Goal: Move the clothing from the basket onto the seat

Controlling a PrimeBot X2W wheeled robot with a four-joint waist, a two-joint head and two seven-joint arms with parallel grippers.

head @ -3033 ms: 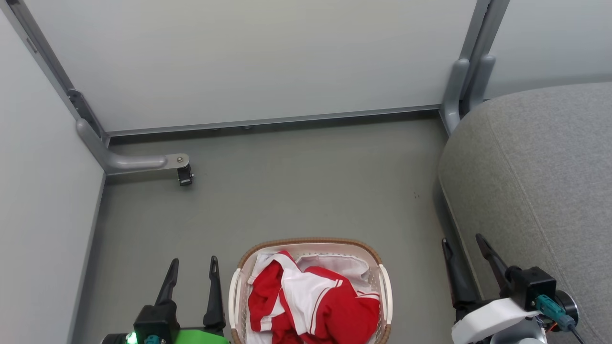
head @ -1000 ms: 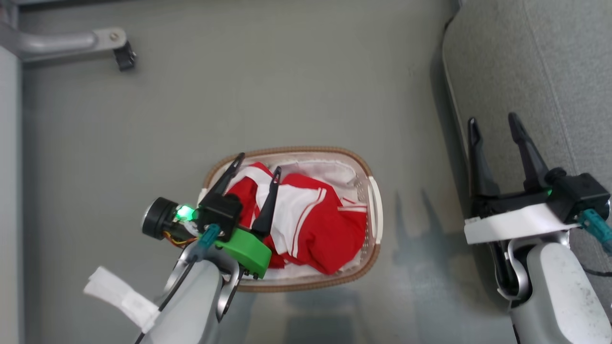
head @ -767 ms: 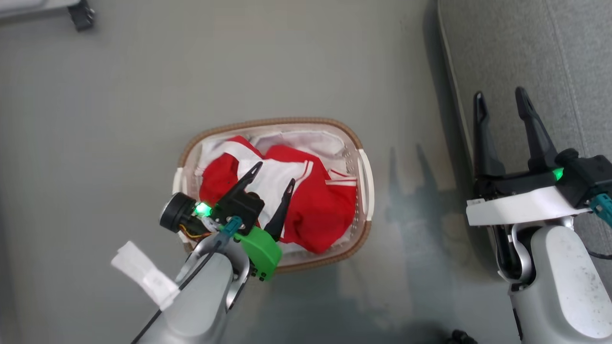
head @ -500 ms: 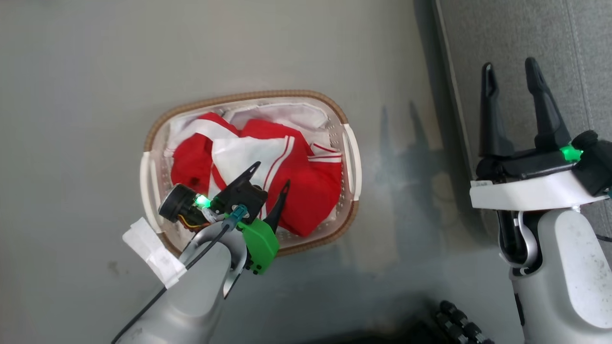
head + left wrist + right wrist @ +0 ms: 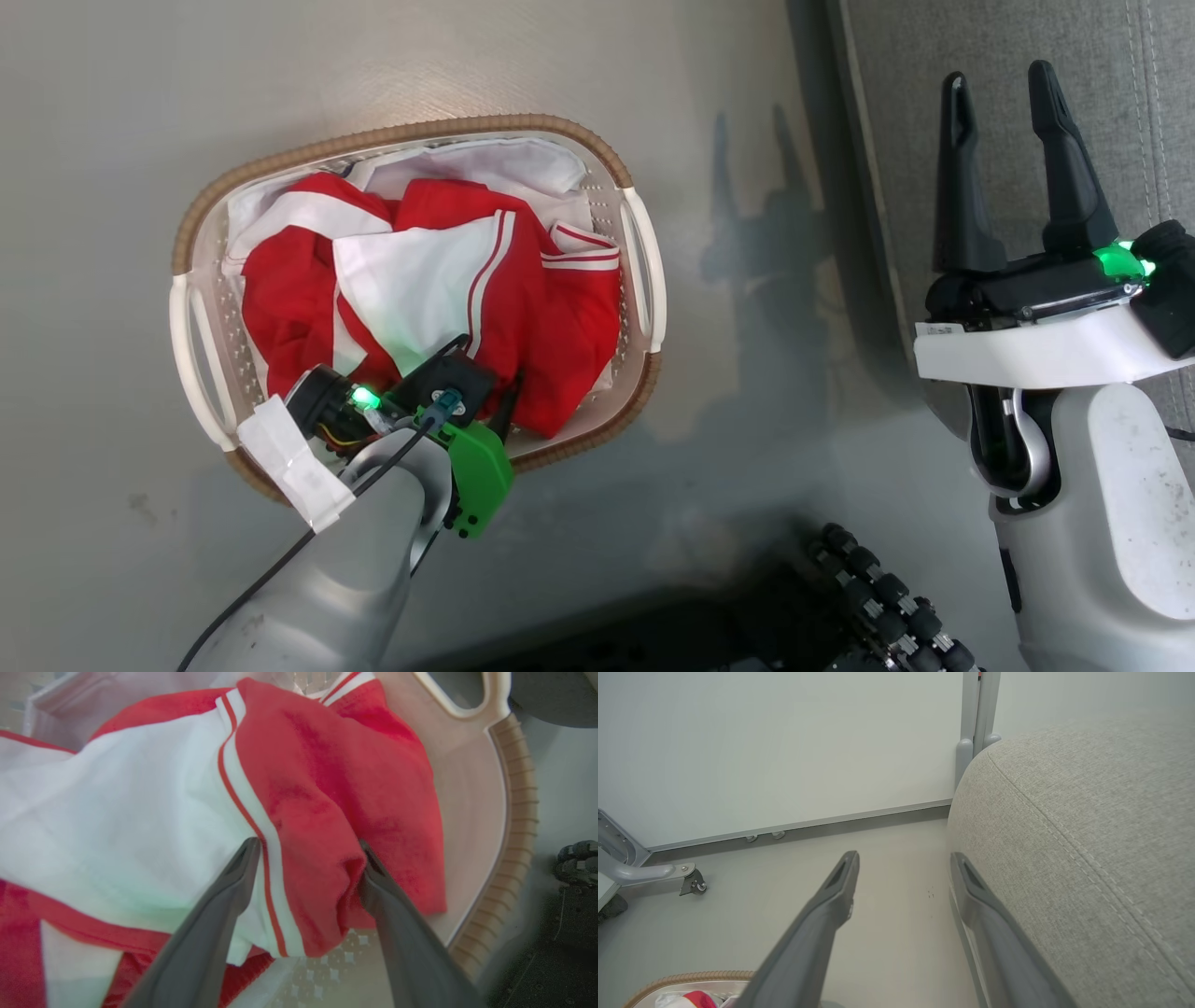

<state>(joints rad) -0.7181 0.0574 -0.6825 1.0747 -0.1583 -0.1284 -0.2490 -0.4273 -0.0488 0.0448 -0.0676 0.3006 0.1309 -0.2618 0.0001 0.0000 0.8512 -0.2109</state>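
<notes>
On the grey floor [image 5: 467,56], the left gripper [image 5: 308,847] stands spread astride a red-and-white fold of the clothing [image 5: 327,779] heaped in the basket [image 5: 411,129]. Press deeper, then close on the striped hem, clear of the white liner [image 5: 504,166]. The right gripper [image 5: 997,79] hangs open by the seat [image 5: 892,56].

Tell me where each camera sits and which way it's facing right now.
Head view: on the head, aimed steeply down at the floor; basket of clothing left, seat right; left forearm and open right gripper show.
Left wrist view: on the left wrist, looking into the basket; open left gripper straddles a red fold.
Right wrist view: on the right wrist, looking across the floor to a wall panel; its fingers beside the seat.
Shared: head and left wrist views both show the clothing.
</notes>
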